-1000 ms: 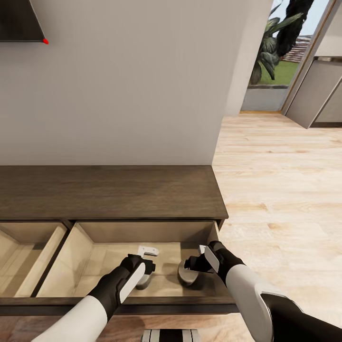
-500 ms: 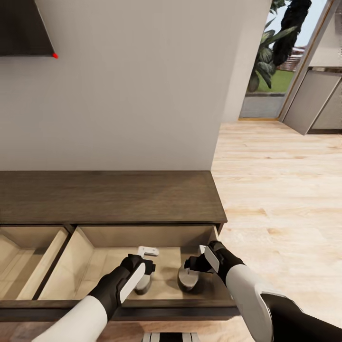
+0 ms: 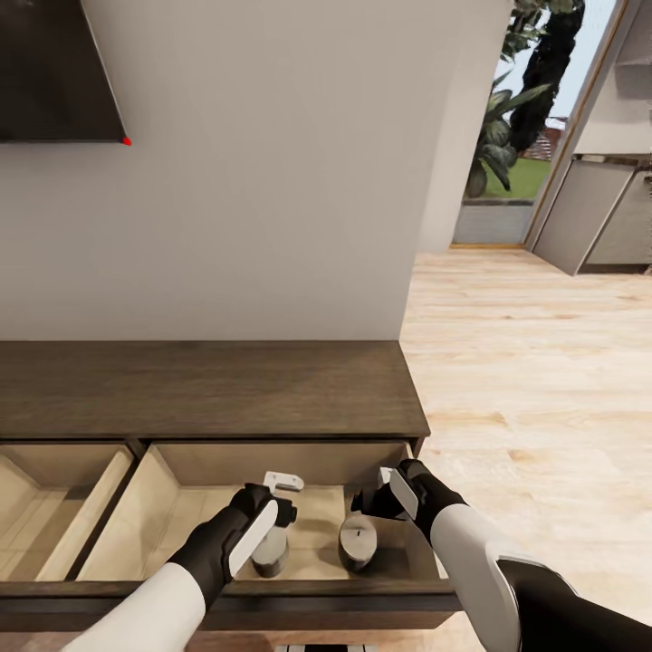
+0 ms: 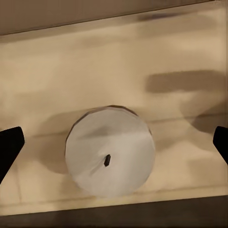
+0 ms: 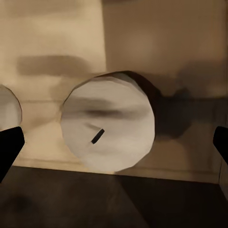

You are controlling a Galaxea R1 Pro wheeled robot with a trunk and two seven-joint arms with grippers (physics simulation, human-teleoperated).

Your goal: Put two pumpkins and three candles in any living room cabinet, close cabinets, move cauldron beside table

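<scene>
Two candles stand upright on the pale floor of the open right-hand compartment of the cabinet (image 3: 208,389), near its front edge. One candle (image 3: 269,554) sits below my left gripper (image 3: 282,493); the other candle (image 3: 357,541) sits below my right gripper (image 3: 373,500), toward the compartment's right wall. They stand apart, not touching.

Both grippers are spread wide and hold nothing: in each wrist view the dark fingertips sit at the far edges, well clear of the candle (image 4: 110,151) and the candle (image 5: 108,122).

Step in hand, by my judgement: both candles are deposited and let go. The next move calls for lifting both arms straight up and back over the front edge, then fetching the remaining items or pushing the compartment shut.

A second open compartment (image 3: 50,507) lies to the left. A dark screen (image 3: 50,72) hangs on the wall above. The raised front edge is the one obstruction when I withdraw.
</scene>
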